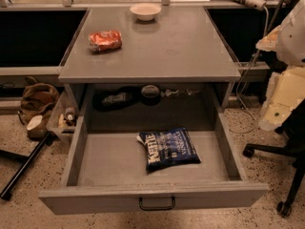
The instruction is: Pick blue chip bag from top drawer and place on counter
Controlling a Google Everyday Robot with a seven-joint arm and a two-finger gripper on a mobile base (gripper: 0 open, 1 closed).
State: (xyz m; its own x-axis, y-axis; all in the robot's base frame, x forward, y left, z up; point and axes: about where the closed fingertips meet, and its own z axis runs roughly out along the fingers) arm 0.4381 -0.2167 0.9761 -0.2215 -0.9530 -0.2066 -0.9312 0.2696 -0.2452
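Blue bag (167, 148) lies flat on the floor of the open drawer (152, 194), right of middle, label up, touching no wall; open to a grasp from above, I judge. Counter (162, 51) above carries an orange bag (105, 40) and a bowl (145, 11), with room for the drop. Gripper only partly in view; it is open. Pale shapes (286, 80) cut off at right edge, perhaps the arm, unclear. Dark items behind drawer indistinct

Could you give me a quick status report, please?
Gripper only partly in view. Blue chip bag flat in open top drawer. Nothing over it; orange snack bag and bowl on counter.
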